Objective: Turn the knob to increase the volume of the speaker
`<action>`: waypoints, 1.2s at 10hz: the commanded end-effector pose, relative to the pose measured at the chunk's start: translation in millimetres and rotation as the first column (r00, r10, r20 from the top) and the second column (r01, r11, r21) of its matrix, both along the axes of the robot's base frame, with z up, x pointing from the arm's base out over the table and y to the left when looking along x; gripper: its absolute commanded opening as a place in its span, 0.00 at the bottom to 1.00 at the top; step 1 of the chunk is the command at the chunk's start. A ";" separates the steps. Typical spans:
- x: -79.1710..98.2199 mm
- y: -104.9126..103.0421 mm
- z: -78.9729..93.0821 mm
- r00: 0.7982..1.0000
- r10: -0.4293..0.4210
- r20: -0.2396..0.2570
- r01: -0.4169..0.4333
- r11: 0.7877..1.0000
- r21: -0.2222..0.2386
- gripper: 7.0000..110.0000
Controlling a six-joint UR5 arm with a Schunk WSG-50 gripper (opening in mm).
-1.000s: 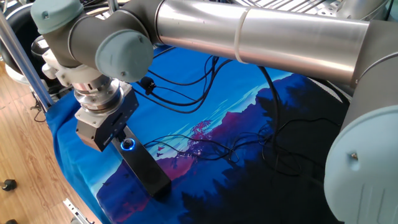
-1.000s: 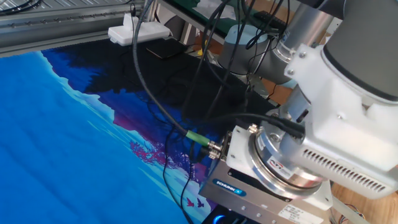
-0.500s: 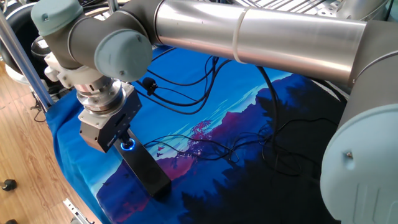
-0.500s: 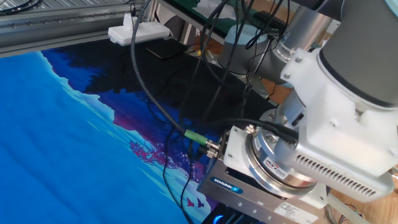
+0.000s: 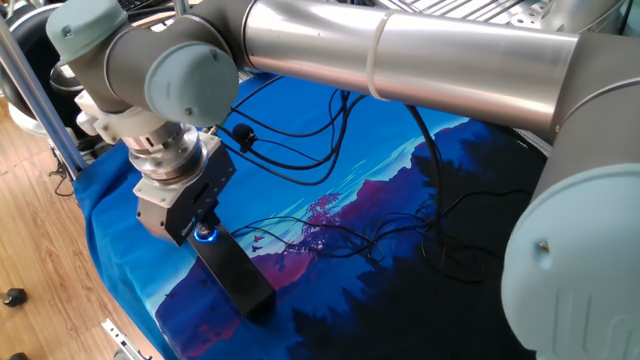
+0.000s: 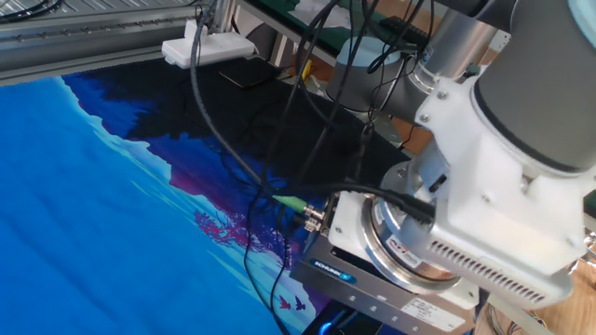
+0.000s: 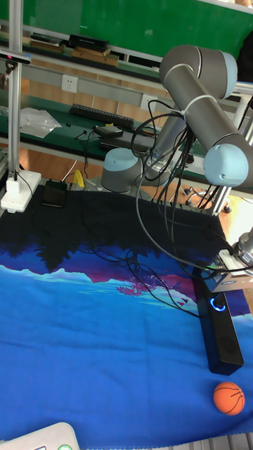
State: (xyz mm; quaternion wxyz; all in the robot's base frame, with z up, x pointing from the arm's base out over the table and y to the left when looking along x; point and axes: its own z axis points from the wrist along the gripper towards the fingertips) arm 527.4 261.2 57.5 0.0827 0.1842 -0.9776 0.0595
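One claw [image 5: 203,228] hangs directly over the blue-lit knob [image 7: 218,304], near one end of the speaker [image 7: 219,330] whose length runs along the worktop's edge, though its finger spread is hidden behind the housing.

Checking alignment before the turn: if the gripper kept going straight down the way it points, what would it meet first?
Most likely the knob, glowing blue on the speaker just under the gripper. Contact may already exist; the fingertips are hidden, so depth is unclear.
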 end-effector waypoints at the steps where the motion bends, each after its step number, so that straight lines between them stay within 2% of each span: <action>1: -10.2 -5.9 1.4 0.998 -0.004 -0.057 0.003 1.000 -0.014 0.00; 3: -11.0 -6.2 1.9 0.998 -0.005 -0.066 0.004 1.000 -0.013 0.00; 5: -7.2 -1.9 2.0 0.998 -0.005 -0.067 0.006 1.000 0.013 0.00; 8: 0.2 4.6 1.0 0.999 -0.016 -0.044 0.017 0.999 0.038 0.00; 10: 1.4 2.5 1.5 0.999 -0.019 -0.042 0.020 0.999 0.030 0.00; 12: -10.6 -4.6 5.0 0.995 -0.034 -0.089 0.034 0.999 -0.003 0.00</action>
